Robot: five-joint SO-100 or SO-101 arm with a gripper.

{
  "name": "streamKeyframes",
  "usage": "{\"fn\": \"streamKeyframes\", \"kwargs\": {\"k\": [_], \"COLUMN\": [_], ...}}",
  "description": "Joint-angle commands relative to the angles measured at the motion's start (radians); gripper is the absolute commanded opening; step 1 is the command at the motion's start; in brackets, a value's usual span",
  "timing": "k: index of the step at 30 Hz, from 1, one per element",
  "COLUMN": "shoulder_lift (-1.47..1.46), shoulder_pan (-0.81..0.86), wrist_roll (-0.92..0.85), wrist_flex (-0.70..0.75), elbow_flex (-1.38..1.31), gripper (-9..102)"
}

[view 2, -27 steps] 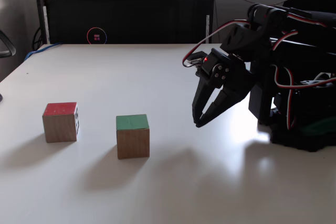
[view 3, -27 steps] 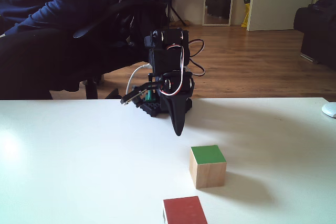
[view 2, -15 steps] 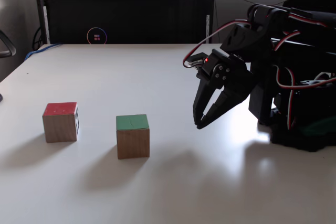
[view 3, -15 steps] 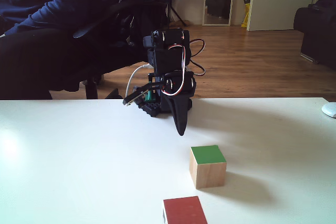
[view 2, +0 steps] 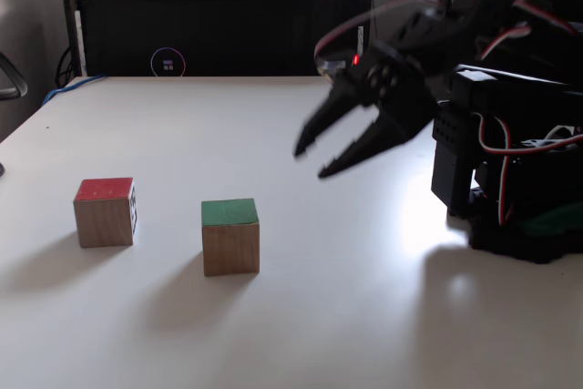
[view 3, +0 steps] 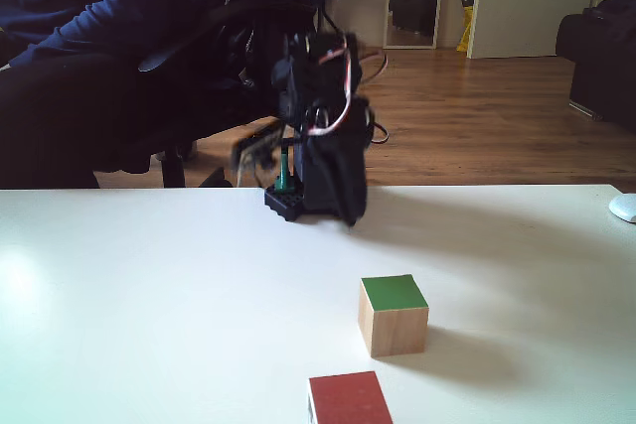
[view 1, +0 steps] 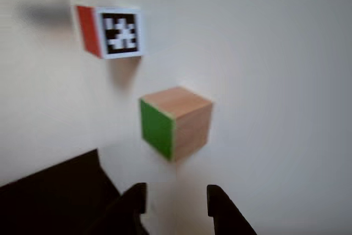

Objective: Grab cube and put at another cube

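The wood-grain cube (view 2: 230, 236) with its green top stands on the white table (view 2: 301, 334), about one cube width right of the red-topped marker cube (view 2: 106, 211). My gripper (view 2: 312, 159) hangs open in the air to the right of and above the green cube, holding nothing. In the other view the green-faced cube (view 1: 176, 122) lies just beyond my open gripper (view 1: 176, 202), and the marker cube (view 1: 113, 30) sits farther off at upper left. From the opposite side the green cube (view 3: 394, 315) and red cube (view 3: 348, 399) stand near the front, with the arm (view 3: 318, 136) blurred behind them.
A black cabinet (view 2: 219, 25) closes off the table's far edge. The arm's base (view 2: 519, 198) takes up the right side. A seated person (view 3: 79, 57) is behind the table, and a white object (view 3: 624, 208) lies at its right edge.
My gripper has lifted off the table and swung up toward the cubes, its jaws spreading wider. Both cubes have stayed in place.
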Motion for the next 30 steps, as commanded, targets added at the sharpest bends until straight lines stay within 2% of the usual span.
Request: {"fn": "streamKeyframes", "kwargs": {"k": [1, 8, 15, 26, 30], "shoulder_lift": [-0.12, -0.627, -1.0, -1.42, -1.499], "shoulder_pan": [-0.026, -0.014, -0.005, -0.052, -0.054], "wrist_roll": [0.011, 0.037, 0.106, 0.215, 0.215], "wrist_flex": [-0.035, -0.003, 0.156, 0.249, 0.239], "elbow_flex": [-0.127, -0.488, -0.854, -1.095, -1.131], "gripper": [23, 32, 36, 40, 42]}}
